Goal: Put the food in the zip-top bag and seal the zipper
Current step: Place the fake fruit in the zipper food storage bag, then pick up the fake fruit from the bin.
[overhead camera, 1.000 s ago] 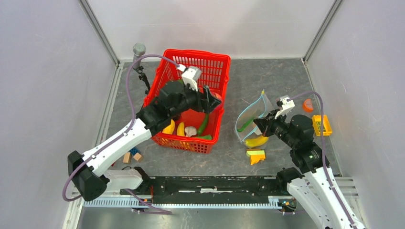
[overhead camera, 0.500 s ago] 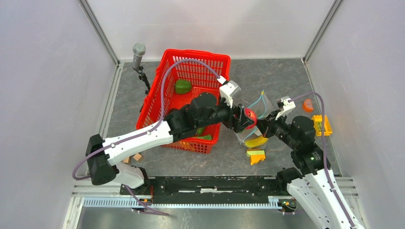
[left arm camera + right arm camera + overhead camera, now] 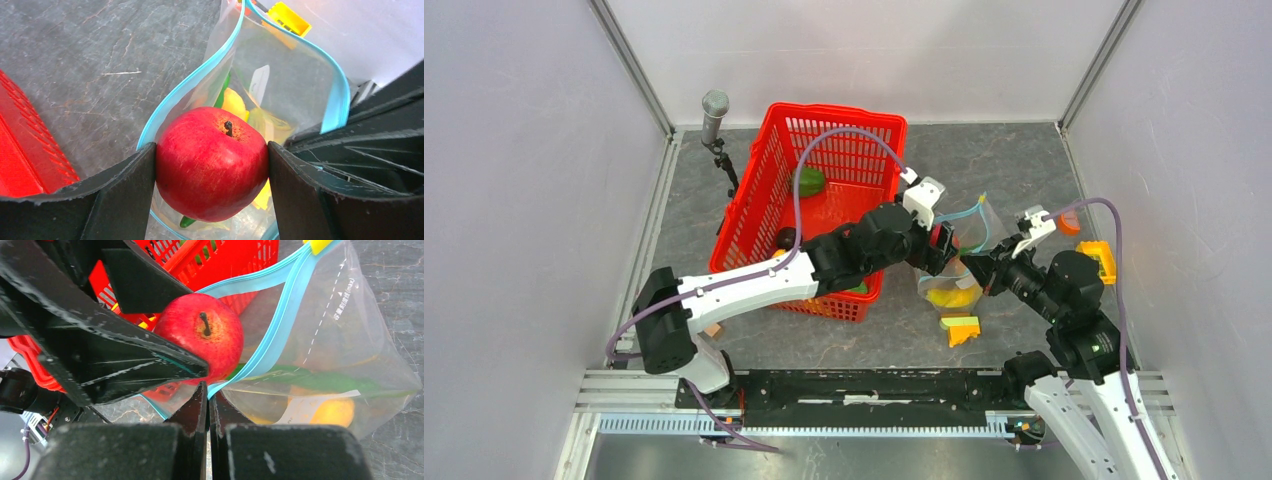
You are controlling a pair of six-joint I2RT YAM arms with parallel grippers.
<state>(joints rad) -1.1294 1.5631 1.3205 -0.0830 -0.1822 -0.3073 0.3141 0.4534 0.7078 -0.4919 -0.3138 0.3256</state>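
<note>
The left gripper (image 3: pixel 941 247) is clamped on the red apple (image 3: pixel 212 167), one finger on each flank, with the stem turned toward the wrist camera. It reaches rightward past the near right corner of the red basket (image 3: pixel 864 135). It holds the apple at the mouth of the zip-top bag (image 3: pixel 345 340), which stands on the table just right of the basket. The right gripper (image 3: pixel 207 400) has its fingers pressed together on the near lip of the bag, pinching the plastic beside the zipper (image 3: pixel 282 315) so that the mouth gapes.

The opening lies straight beyond the apple, along the left gripper's line of reach. In the left wrist view the light blue strip loops around behind the fruit, and the loop stretches away from the camera. The fingers therefore span its narrow way, and the apple fills most of the gap between the two lips. I judge that the apple needs to go a little deeper before release, and that spreading fingers could catch the lips.

A yellow banana (image 3: pixel 332 412) and a long green pepper (image 3: pixel 320 380) lie inside the bag. A round green pepper (image 3: pixel 808 181) and a dark eggplant (image 3: pixel 784 238) sit in the basket, so loading is partway done and the zipper is unsealed.
</note>
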